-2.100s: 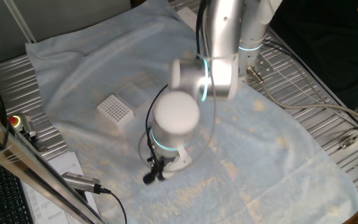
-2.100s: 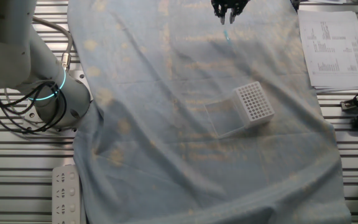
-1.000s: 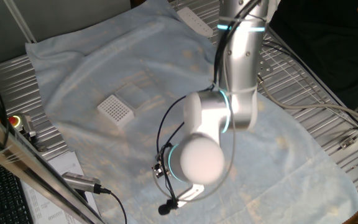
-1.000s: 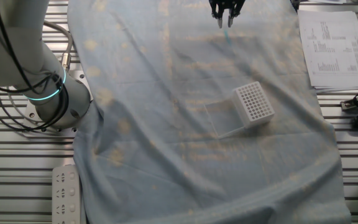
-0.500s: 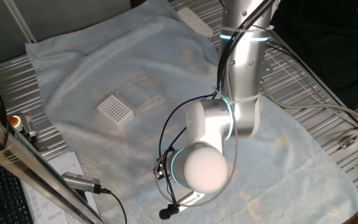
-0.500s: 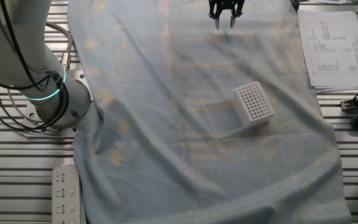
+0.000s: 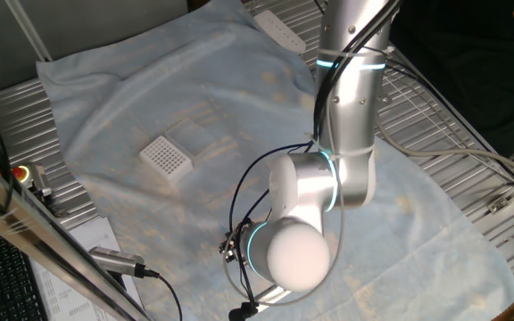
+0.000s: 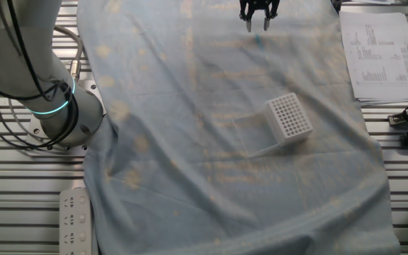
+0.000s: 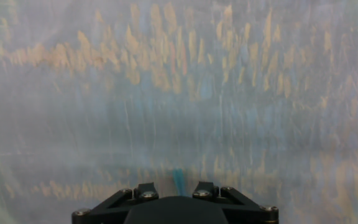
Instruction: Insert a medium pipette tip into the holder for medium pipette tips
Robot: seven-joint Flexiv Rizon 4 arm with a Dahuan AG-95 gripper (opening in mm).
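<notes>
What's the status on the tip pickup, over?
Gripper open, low over the cloth. Medium pipette tip lies on the cloth between the fingers, not gripped. Holder stands well apart. Nothing in the way.

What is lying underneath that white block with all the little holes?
The white holder sits on a wrinkled pale blue cloth that covers the metal table. A clear flat piece lies beside it. Whatever lies under the cloth beneath the holder is hidden.

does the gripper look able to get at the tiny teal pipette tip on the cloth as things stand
Probably yes. The gripper hangs open right over the tiny teal plastic pipette tip, which lies alone on the pale blue cloth between the fingers, nothing around it. The white square holder block sits well away.
</notes>
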